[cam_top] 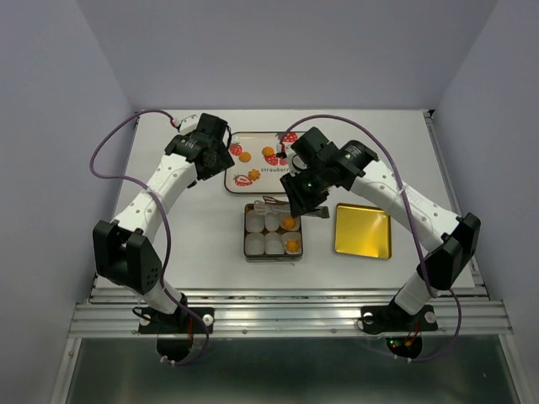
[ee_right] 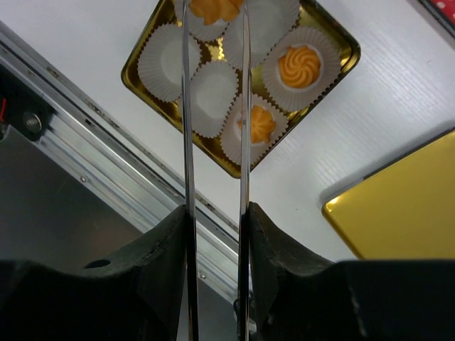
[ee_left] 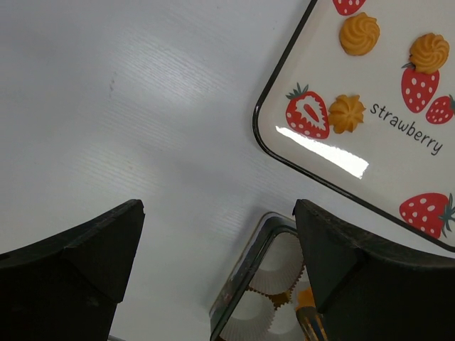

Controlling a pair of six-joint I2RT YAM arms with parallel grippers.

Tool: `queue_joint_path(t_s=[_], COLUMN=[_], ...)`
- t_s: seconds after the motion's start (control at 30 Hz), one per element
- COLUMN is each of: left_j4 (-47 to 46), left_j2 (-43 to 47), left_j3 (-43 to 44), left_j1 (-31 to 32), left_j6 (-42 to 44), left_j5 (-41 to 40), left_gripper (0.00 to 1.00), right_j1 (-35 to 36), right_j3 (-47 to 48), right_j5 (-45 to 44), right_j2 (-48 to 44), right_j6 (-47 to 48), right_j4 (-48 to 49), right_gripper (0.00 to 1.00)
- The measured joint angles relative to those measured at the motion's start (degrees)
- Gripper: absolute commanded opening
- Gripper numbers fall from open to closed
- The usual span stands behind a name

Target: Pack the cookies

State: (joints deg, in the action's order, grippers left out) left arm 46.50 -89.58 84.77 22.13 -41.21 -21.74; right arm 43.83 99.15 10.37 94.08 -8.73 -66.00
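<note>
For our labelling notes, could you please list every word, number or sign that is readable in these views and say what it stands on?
"strawberry": dark handwritten-style lettering printed on the white, black-rimmed rectangular tray with red strawberry pictures.
No other text is readable: the gold square tin, the flat gold lid and the metal tongs show none.
</note>
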Motion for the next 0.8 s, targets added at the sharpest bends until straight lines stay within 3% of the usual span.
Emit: queue_joint_path(t_s=[0.3, 0.8], left_j4=[-0.6, -1.5], left_j2=[0.1, 0.2], left_j3=[-1.7, -3.4], left_j1=[0.0, 0.0], left_j6=[-0.6, -1.2], left_j5=[-0.2, -0.5], left_gripper=[0.99, 0.99], right_j1=[0.9, 1.5], right_j3=[-5.7, -6.5], right_j5=[0.1, -3.1], right_j2=[-1.7, -1.8], right_j6=[0.4, 1.0], right_j4=[-1.1, 1.1], right_gripper=[0.41, 0.43])
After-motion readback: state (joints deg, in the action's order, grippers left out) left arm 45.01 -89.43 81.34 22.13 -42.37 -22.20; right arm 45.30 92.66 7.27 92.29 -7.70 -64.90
